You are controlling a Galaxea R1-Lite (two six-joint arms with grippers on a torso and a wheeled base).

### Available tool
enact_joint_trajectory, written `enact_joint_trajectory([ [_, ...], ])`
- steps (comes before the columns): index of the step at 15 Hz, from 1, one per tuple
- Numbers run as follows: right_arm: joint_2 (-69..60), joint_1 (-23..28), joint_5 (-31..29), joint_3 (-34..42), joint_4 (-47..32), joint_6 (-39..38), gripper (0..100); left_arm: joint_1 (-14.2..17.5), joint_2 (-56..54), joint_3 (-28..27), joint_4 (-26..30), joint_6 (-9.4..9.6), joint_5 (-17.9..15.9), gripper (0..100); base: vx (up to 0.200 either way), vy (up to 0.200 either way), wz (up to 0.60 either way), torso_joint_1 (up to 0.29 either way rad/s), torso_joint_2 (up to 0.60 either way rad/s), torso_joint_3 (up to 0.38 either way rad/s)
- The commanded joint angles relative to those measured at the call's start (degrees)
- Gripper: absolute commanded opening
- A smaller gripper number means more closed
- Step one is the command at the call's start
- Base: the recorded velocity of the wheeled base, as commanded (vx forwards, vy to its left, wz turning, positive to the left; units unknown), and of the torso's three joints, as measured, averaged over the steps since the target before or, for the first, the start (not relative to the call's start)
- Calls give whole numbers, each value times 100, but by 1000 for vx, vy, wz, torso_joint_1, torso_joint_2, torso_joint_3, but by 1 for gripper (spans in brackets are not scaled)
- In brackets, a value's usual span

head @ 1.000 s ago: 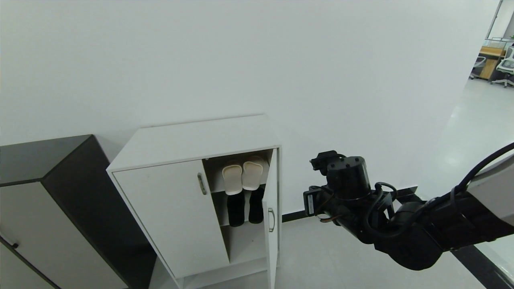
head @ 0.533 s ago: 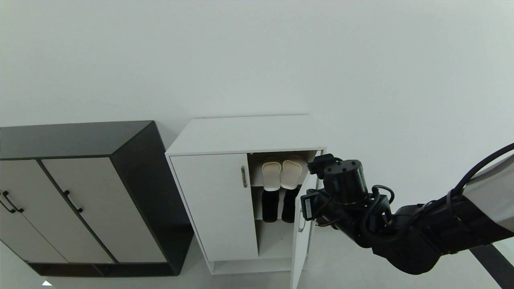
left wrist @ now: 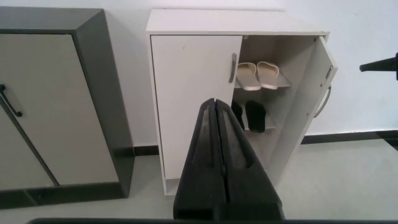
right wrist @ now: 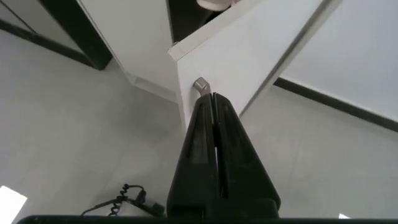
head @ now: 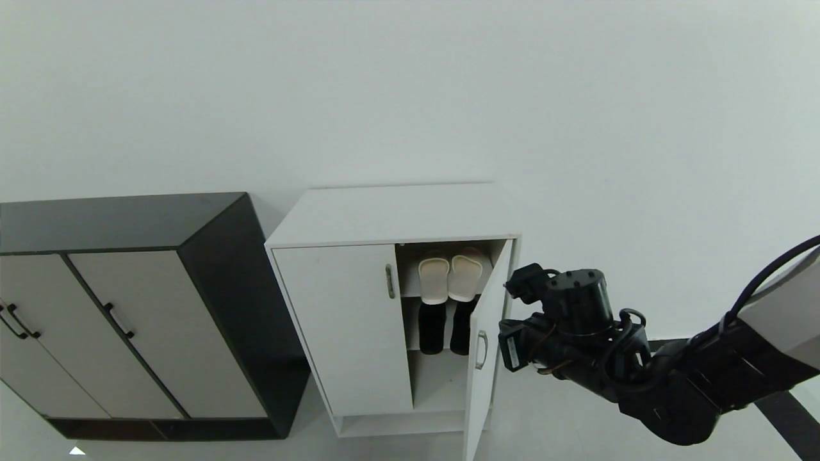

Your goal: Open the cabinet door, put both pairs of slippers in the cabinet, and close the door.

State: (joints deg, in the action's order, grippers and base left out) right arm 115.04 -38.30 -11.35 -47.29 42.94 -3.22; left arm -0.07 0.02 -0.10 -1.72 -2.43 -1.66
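The right gripper [right wrist: 213, 99] has its two fingers pressed flat together with nothing between them, its tip just beside the metal handle [right wrist: 199, 84] on the outer face of the cabinet's right door [head: 490, 320]; whether it touches the handle cannot be told. The right arm [head: 640, 378] now sits further to the right and a little lower than half a second ago, so the door's upper corner, which it covered then, is uncovered. The door itself stands swung out at much the same angle as before. The left gripper [left wrist: 215, 102] is likewise closed on nothing and points at the cabinet [head: 384, 214] from well back. In the right compartment the cream slippers [head: 448, 278] lie side by side on the upper shelf, and the black slippers [head: 442, 326] sit on the shelf directly below, both pairs where they were. The left door [head: 343, 326] is closed. The head camera swung round between a second ago and half a second ago, and the dark cabinet [head: 128, 221] just beside the white one now shows three doors. A cable [right wrist: 124, 196] lies on the grey floor [head: 544, 429] near the right arm.
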Motion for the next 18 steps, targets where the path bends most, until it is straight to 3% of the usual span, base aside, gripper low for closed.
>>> enact_joint_trajectory([
  [1,282,165,45,176,435,128,0,-1,6,1,5,5,-1,0,200,0,0,-2,2,-2],
  [6,299,209,195,378,646,216,0,-1,6,1,5,5,8,0,200,0,0,0,0,2],
  [18,607,200,212,-35,743,295,0,-1,-2,1,-4,-4,8,0,0,0,0,0,0,0],
])
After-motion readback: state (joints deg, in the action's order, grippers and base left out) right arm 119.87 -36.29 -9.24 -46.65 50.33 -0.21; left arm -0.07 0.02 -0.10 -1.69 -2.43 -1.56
